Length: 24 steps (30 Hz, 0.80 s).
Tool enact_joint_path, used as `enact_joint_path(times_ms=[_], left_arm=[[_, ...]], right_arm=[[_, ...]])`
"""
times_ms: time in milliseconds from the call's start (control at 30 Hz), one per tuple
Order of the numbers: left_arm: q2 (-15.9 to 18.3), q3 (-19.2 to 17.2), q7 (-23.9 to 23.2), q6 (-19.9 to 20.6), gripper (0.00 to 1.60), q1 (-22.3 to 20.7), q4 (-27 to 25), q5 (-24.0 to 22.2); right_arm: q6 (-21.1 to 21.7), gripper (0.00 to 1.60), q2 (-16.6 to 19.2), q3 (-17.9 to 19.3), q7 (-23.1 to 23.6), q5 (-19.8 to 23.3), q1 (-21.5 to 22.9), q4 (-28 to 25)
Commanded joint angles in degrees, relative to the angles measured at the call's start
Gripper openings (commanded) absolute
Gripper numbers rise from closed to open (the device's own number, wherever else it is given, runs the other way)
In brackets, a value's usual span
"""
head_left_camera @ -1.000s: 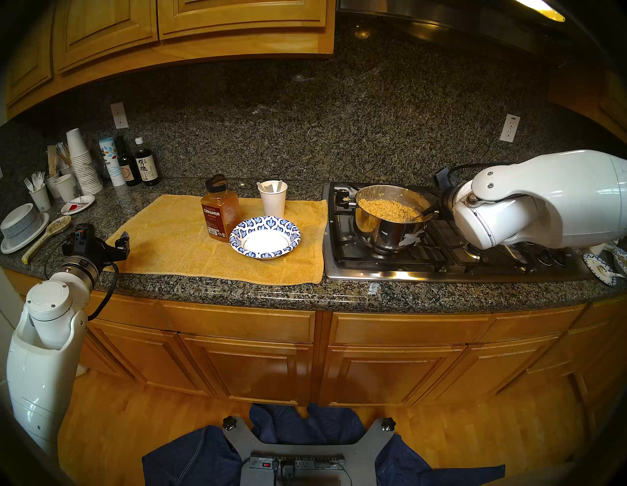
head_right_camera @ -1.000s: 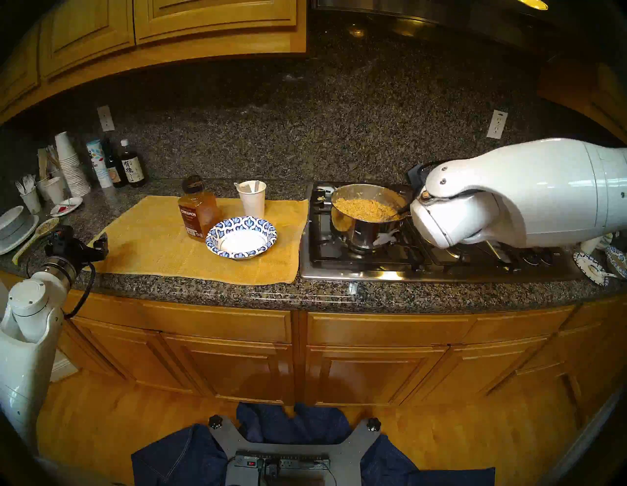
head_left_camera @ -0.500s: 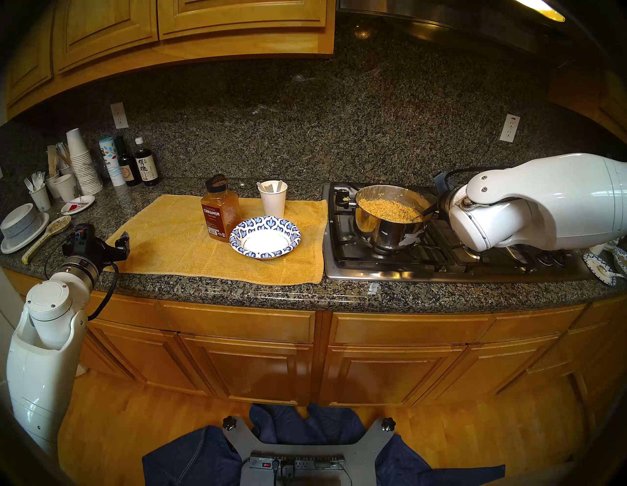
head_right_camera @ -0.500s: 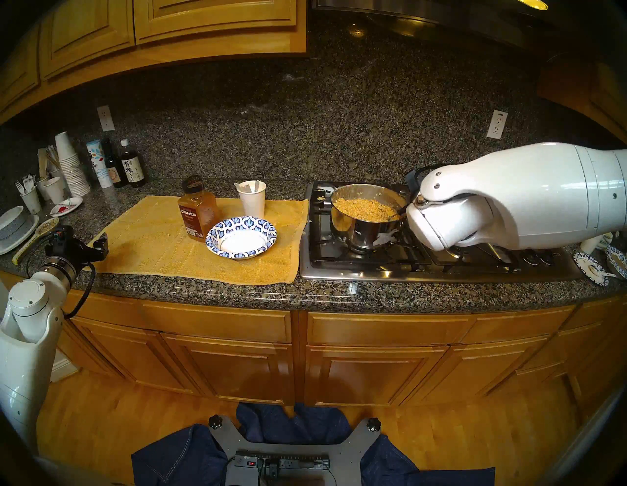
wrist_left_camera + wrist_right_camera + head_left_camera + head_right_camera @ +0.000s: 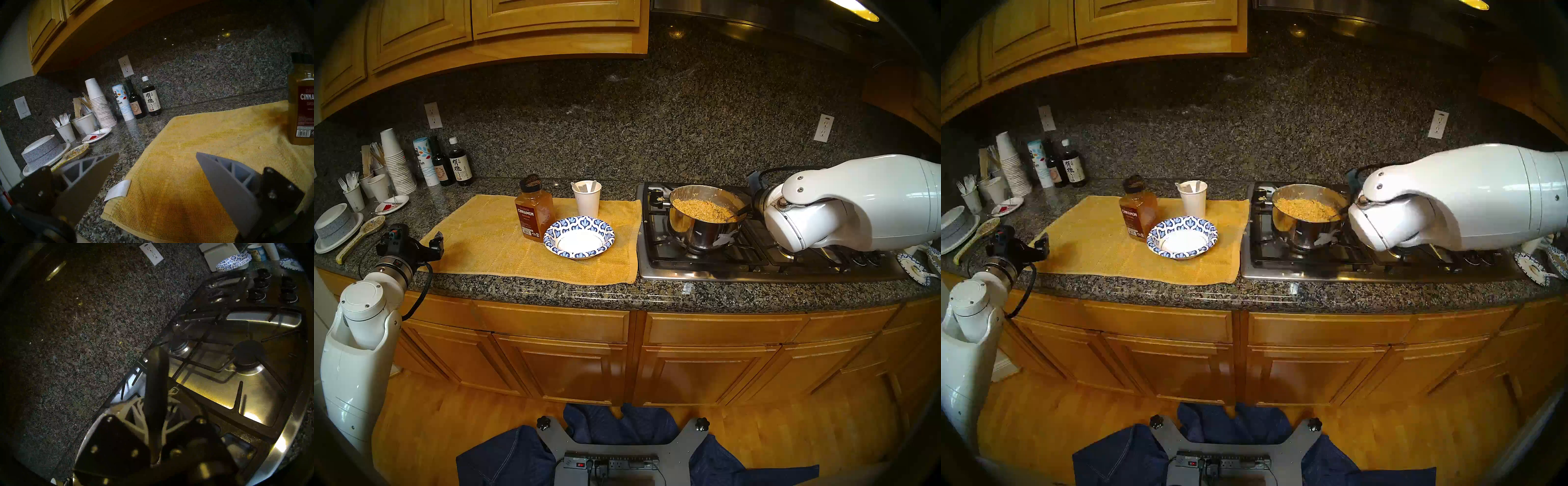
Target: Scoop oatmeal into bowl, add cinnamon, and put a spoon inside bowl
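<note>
The oatmeal (image 5: pixel 704 208) fills a steel pot (image 5: pixel 694 230) on the stove's left burner. A black-handled serving spoon (image 5: pixel 742 212) leans in it at the right rim. My right gripper (image 5: pixel 155 405) is shut on that black handle (image 5: pixel 157 378); in the head views my wrist hides it. The blue-and-white bowl (image 5: pixel 578 237) sits empty on a yellow towel (image 5: pixel 490 237). Just left of it stands the cinnamon (image 5: pixel 534 212) jar, also at the left wrist view's edge (image 5: pixel 302 105). A white spoon (image 5: pixel 576 186) stands in a paper cup (image 5: pixel 587 202). My left gripper (image 5: pixel 157 153) hovers open over the towel's left corner.
The stove (image 5: pixel 755 258) has raised black grates and knobs at the right. Stacked cups (image 5: pixel 397 163), sauce bottles (image 5: pixel 460 168), stacked grey bowls (image 5: pixel 334 224) and a speckled ceramic spoon (image 5: pixel 361 237) crowd the left counter. Patterned plates (image 5: pixel 916 268) lie at the far right.
My right gripper has closed on the serving spoon's black handle, and the right wrist has shifted a little. The left arm and everything on the towel stay put.
</note>
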Motion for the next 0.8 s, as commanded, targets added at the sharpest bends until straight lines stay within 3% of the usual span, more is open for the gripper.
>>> enact_joint_path(times_ms=[0,333,767], left_arm=[[0.62,-0.95,0.11,-0.58,1.60,-0.98,-1.23,0.10],[0.63,-0.93,0.13,-0.57,1.60,-0.99,-1.21,0.09],[0.64,-0.93,0.14,-0.58,1.60,-0.98,-1.22,0.08]], right_arm=[[-0.17,0.00,1.12,2.36,0.73,0.24,1.04,0.50],[-0.17,0.00,6.57,10.72,1.70,0.35,-3.71,0.80],[-0.17,0.00,9.21,21.57,0.59,0.35,-13.25,1.35]])
